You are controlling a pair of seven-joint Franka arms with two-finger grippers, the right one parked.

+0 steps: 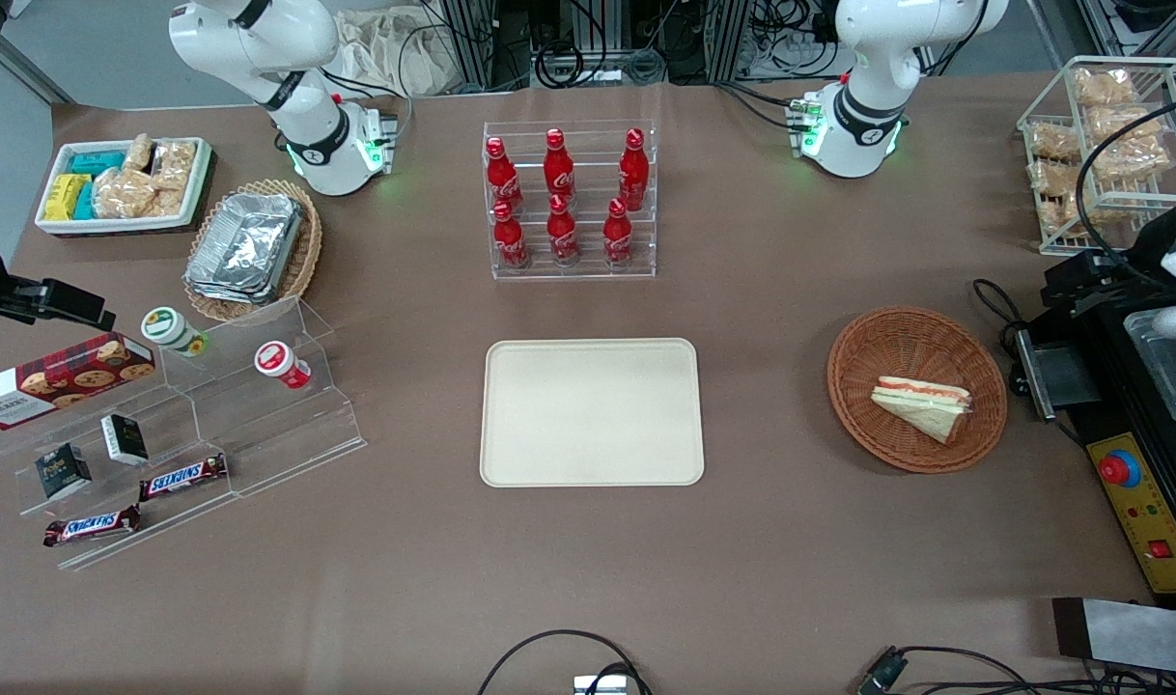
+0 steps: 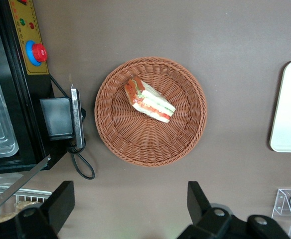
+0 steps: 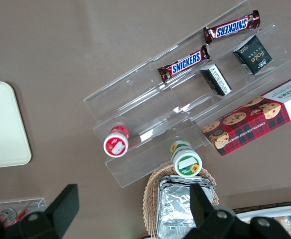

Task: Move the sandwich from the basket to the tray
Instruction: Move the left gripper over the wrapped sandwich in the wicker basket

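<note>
The sandwich (image 1: 921, 405) (image 2: 149, 101), a white-bread wedge with red and green filling, lies in the round reddish-brown wicker basket (image 1: 858, 386) (image 2: 115, 134) toward the working arm's end of the table. The cream tray (image 1: 593, 410) (image 2: 290, 109) sits bare at the table's middle. My left gripper (image 2: 130, 204) hangs high over the brown tabletop, just outside the basket's rim on the side farther from the front camera. Its fingers (image 2: 61, 199) stand wide apart with nothing between them. The front view shows the gripper.
A black machine with a red button (image 1: 1119, 470) (image 2: 36, 52) stands beside the basket, its cable (image 2: 80, 164) looping on the table. A wire rack of bagged snacks (image 1: 1100, 145) and a clear rack of red bottles (image 1: 569, 198) stand farther back.
</note>
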